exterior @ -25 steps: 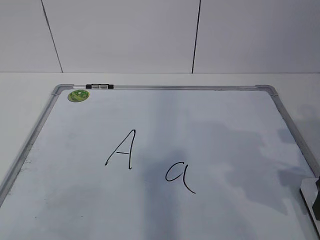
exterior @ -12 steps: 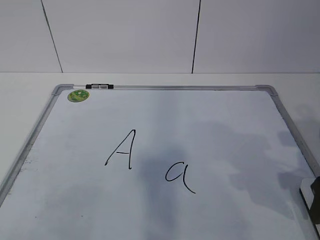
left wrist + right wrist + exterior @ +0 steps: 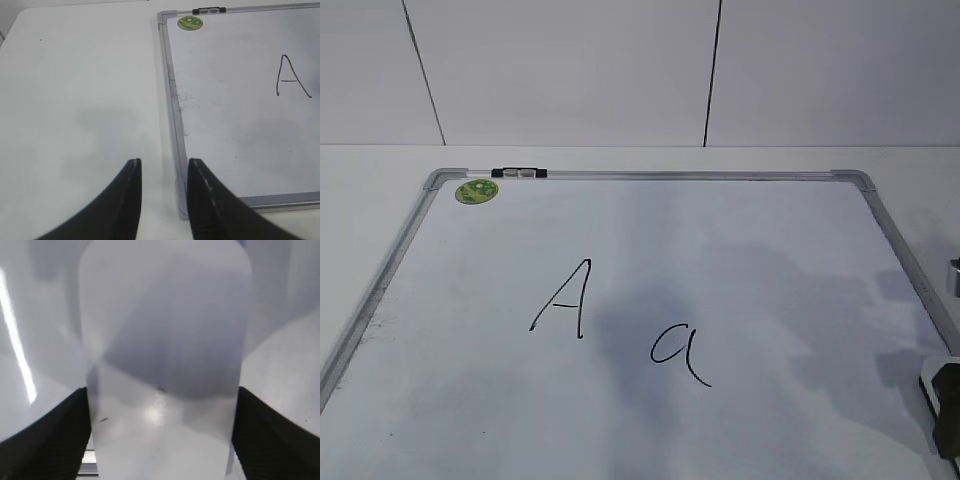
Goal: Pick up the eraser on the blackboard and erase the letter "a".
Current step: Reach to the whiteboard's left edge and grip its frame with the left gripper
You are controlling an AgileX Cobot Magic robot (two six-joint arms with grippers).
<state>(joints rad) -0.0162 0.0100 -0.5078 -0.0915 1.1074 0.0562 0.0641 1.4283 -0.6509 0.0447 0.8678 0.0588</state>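
White tabletop (image 3: pixel 380 200), white panel wall (image 3: pixel 570 70) behind w/ dark vertical seams, soft overhead light

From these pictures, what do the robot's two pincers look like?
The left pincer has two black fingers, curved and tapering to narrow tips. The right pincer has black fingers with finely ribbed surfaces. No cables or markings show.

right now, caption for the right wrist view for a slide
Right gripper open, fingers straddling the white eraser on the whiteboard.
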